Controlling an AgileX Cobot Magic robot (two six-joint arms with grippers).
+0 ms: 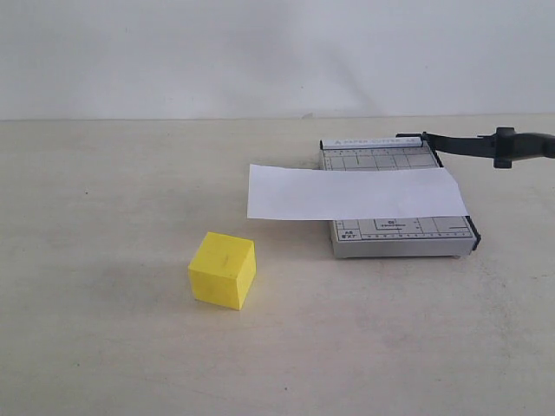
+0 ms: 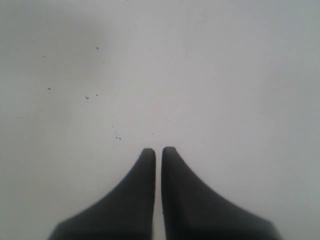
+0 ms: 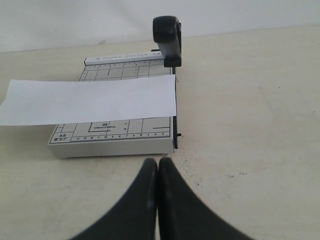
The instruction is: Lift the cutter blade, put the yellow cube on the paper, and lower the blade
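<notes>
Tabletop [image 1: 104, 364]: pale, matte.
Cutter base [image 1: 408, 243]: grey, gridded.
Paper [image 1: 355, 192]: white strip across base, overhanging its left side.
Cutter blade [image 1: 468, 146]: hinged at base's far right corner, handle apparently raised off base.
Yellow cube [image 1: 222, 270]: left of base, apart from paper, likely nearer the left arm.
Left end effector [image 2: 158, 150], right end effector [image 3: 158, 161]: fingers together, empty; right facing base's near edge.

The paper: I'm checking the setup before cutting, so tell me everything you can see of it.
The paper is a plain white rectangular strip lying flat across the grey gridded cutter base. One end overhangs the base toward the yellow cube; the other ends about at the base's opposite edge. Nothing rests on it.
</notes>
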